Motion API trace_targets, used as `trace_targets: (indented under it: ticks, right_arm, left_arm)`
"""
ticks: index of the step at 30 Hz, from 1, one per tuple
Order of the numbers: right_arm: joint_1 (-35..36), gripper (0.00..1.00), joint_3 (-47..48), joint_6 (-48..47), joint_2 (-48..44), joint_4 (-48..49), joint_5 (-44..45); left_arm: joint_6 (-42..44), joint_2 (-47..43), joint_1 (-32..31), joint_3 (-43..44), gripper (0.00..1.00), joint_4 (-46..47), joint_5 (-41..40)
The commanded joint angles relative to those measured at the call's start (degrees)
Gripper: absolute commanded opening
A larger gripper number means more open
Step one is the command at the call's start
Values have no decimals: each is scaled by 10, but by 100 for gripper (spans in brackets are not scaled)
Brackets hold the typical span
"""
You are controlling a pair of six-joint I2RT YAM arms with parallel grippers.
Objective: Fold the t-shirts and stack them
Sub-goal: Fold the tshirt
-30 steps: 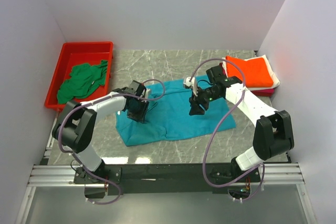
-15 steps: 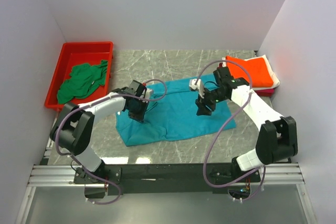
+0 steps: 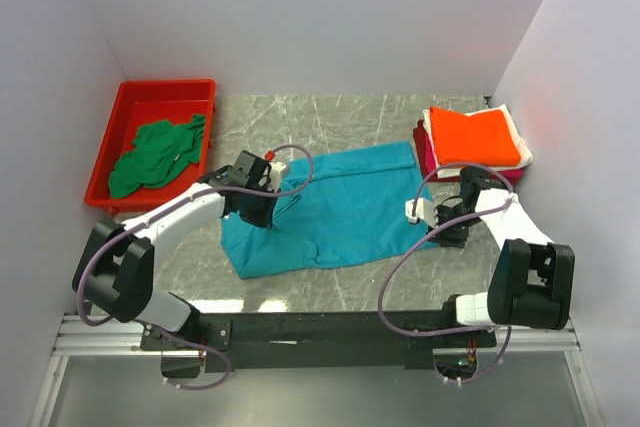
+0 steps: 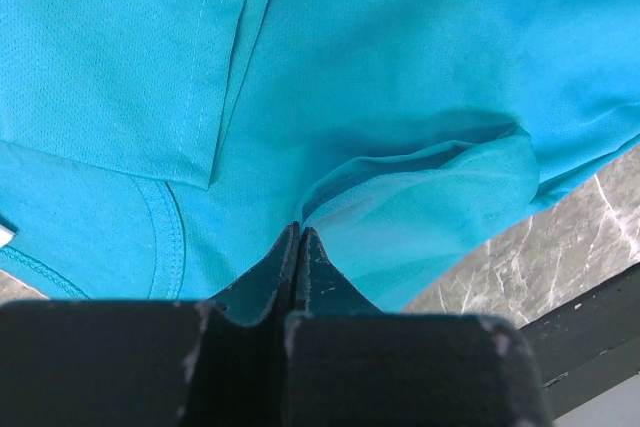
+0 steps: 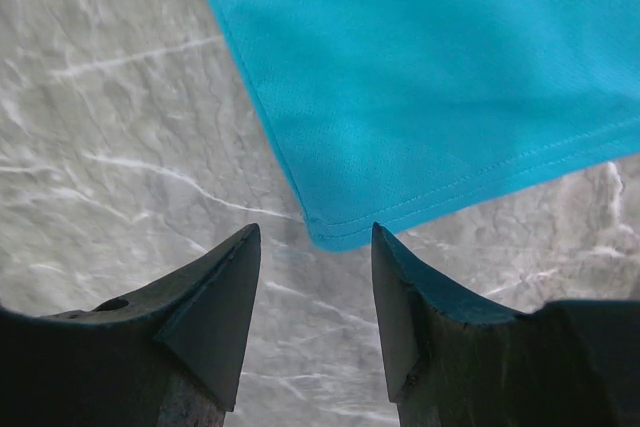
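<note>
Now the teal t-shirt lies spread across the middle of the marble worktop. The left fingers are pressed together at a raised fold near its left side; whether cloth is caught between them I cannot tell. The right fingers are spread low over bare worktop, the shirt's near right corner showing between their tips. A purple cable loops over that edge. At far left a red bin holds a dark green t-shirt. At far right sits a folded stack, an orange t-shirt on top.
</note>
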Motion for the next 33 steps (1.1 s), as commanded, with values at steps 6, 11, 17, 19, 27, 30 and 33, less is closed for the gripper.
trace_targets:
  ticks: [6, 11, 17, 19, 27, 30, 33]
  right_arm:
    - [0, 51, -2, -42, 58, 64, 52]
    - [4, 48, -8, -36, 82, 81, 49]
    - [13, 34, -15, -22, 114, 104, 63]
    - [12, 26, -16, -19, 113, 107, 62]
    - [12, 13, 8, -1, 80, 84, 34]
    - [12, 11, 34, 10, 71, 62, 21]
    - [12, 8, 65, 30, 70, 41, 6]
  left_arm:
    - [17, -38, -3, -8, 1, 19, 17]
    - [17, -44, -3, -6, 1, 18, 20]
    - [13, -60, -3, -1, 1, 14, 25]
    - [11, -65, -2, 1, 0, 15, 25]
    - [7, -82, -3, 13, 1, 7, 12]
    - [8, -99, -2, 16, 1, 6, -7]
    - [6, -127, 1, 19, 0, 14, -31]
